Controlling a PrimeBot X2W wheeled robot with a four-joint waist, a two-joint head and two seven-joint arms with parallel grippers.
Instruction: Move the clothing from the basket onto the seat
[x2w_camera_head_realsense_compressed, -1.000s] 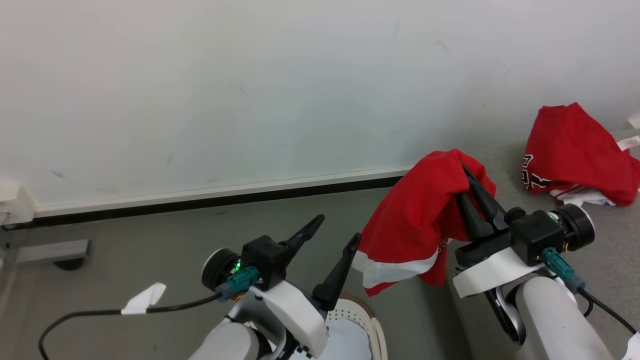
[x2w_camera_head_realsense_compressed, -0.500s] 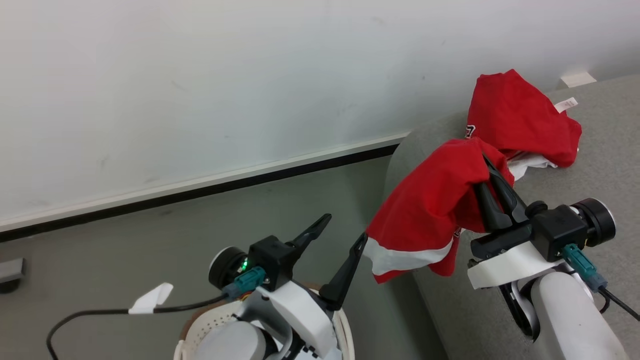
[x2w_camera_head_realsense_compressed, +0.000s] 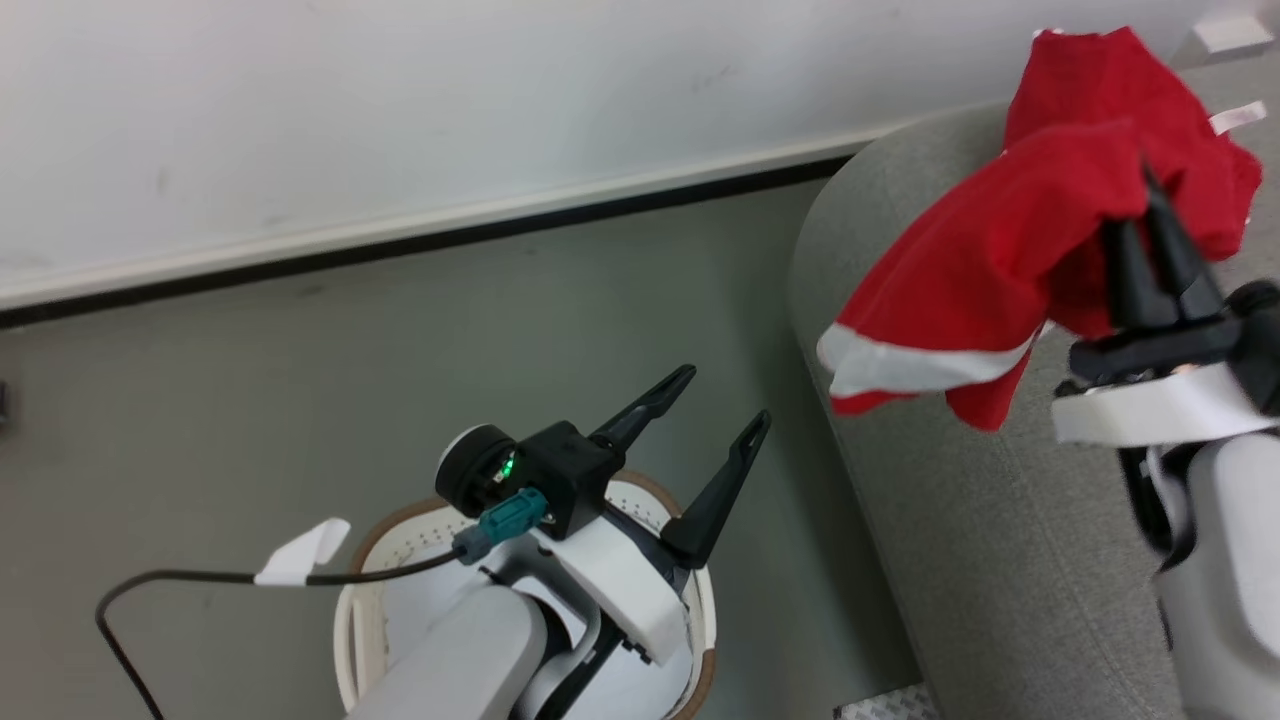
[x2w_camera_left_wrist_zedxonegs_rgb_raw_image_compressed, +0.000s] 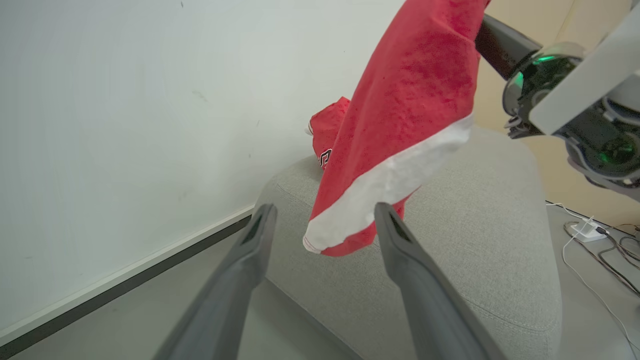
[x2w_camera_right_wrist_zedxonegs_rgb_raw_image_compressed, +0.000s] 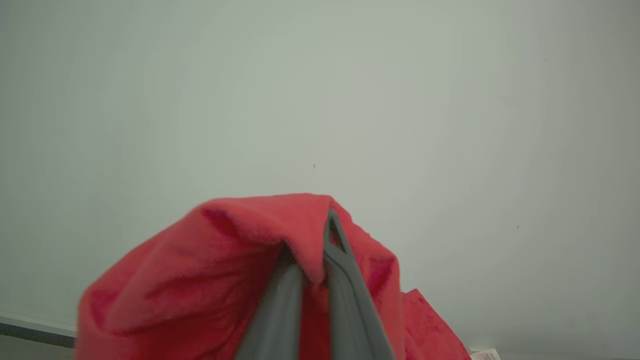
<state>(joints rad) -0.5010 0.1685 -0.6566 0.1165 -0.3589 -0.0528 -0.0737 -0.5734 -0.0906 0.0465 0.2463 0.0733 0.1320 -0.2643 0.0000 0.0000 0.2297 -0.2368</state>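
While right gripper (x2w_camera_head_realsense_compressed: 1130, 200) pinches it, red white-hemmed jersey garment (x2w_camera_head_realsense_compressed: 980, 260): hangs over left edge of grey woven seat (x2w_camera_head_realsense_compressed: 960, 560).
Left gripper (x2w_camera_head_realsense_compressed: 723, 395): spread, empty, over cream perforated plastic basket (x2w_camera_head_realsense_compressed: 348, 640), near left.

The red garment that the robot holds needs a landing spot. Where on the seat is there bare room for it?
The seat is bare across its near part, from below the held garment in the right tool toward the robot. The far corner by the wall is crowded: the other garment lies heaped there.
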